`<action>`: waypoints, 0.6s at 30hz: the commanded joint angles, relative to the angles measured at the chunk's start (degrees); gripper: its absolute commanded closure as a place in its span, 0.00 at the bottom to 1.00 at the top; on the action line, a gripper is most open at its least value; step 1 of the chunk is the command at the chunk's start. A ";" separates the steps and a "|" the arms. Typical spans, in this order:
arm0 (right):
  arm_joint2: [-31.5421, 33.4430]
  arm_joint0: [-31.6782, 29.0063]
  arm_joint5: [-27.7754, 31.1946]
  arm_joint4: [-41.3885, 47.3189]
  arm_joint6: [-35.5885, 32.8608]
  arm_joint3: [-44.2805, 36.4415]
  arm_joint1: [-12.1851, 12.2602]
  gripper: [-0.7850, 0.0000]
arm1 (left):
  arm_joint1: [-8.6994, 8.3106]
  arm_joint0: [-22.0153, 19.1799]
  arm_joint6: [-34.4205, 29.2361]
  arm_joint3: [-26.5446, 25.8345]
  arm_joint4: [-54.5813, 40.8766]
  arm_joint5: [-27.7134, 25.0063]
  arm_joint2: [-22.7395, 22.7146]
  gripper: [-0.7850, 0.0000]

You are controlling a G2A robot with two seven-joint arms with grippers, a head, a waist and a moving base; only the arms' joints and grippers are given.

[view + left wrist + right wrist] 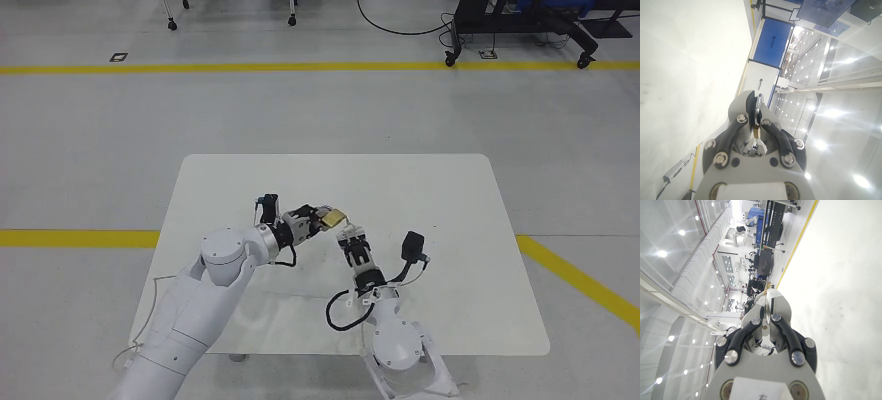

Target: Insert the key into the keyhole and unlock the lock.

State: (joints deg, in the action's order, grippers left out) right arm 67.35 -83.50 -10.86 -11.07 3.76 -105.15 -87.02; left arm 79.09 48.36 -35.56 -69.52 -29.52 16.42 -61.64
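A brass padlock (333, 216) is held above the middle of the white table (440, 200) by my left gripper (311, 221), which is shut on it. In the left wrist view its silver shackle (760, 101) sticks out between the fingertips and a strip of the brass body (756, 133) shows deeper in the left gripper (756, 98). My right gripper (349, 235) comes from the near side with its tips right at the padlock. It is shut (765, 298), seemingly on the thin key, which is mostly hidden between the pads. A tan edge of the padlock (768, 283) shows just past them.
Bare tabletop surrounds both grippers, with wide room to the right and at the back. The table's near edge (400, 352) lies close behind the right arm. Yellow floor lines and wheeled racks (520, 30) are far off.
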 commanded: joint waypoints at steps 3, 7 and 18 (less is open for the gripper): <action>5.25 -3.99 3.35 3.53 -10.52 -3.42 1.19 1.00 | -0.59 -2.15 -8.26 4.45 -1.84 3.53 -1.51 1.00; 7.31 -5.92 4.00 4.26 -16.03 -5.15 1.91 1.00 | -0.85 -4.34 -12.46 7.78 -0.95 4.50 -1.29 1.00; 4.06 -4.63 -2.21 1.43 -15.77 -5.11 2.10 1.00 | -0.43 -6.84 -12.97 12.74 1.75 -0.67 1.13 1.00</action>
State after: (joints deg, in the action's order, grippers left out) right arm 71.81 -88.30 -12.68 -9.38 -12.34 -110.32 -84.90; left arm 78.59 41.53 -49.74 -56.96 -28.13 16.07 -60.70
